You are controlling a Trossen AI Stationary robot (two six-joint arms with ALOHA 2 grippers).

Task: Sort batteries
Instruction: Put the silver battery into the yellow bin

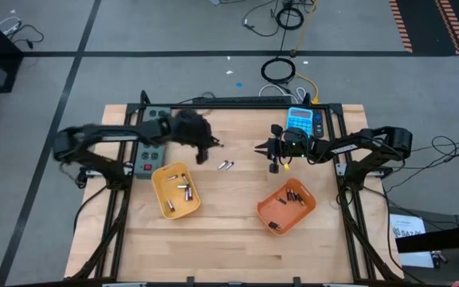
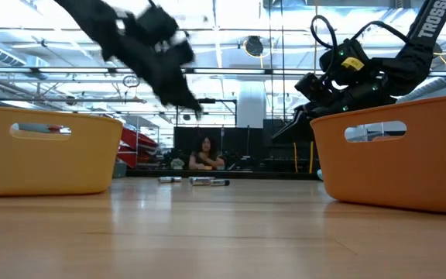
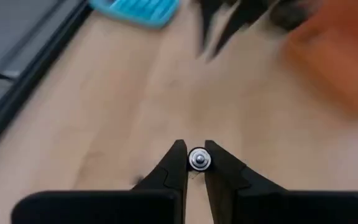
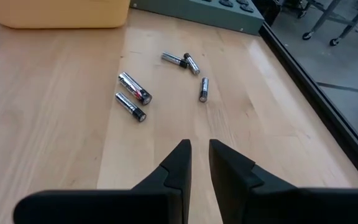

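While the left gripper (image 3: 192,157) pinches one battery (image 3: 198,159) end-on between its fingertips, the right gripper (image 4: 200,149) hangs nearly closed and empty, loose batteries (image 4: 134,95) lying just ahead of it.

- From above I see the left gripper (image 1: 213,145) only as a dark smear, so its fingers are not readable there.
- In my low view the left arm (image 2: 142,43) is blurred too, and the top edge cuts it.
- In the left wrist view the blue calculator (image 3: 135,9) and the orange tray (image 3: 340,53) are blurred and cut by the edge.
- The batteries in the yellow tray (image 1: 186,191) are too small for me to tell their type.
- The right gripper (image 2: 304,112) is partly hidden behind the orange tray's wall.
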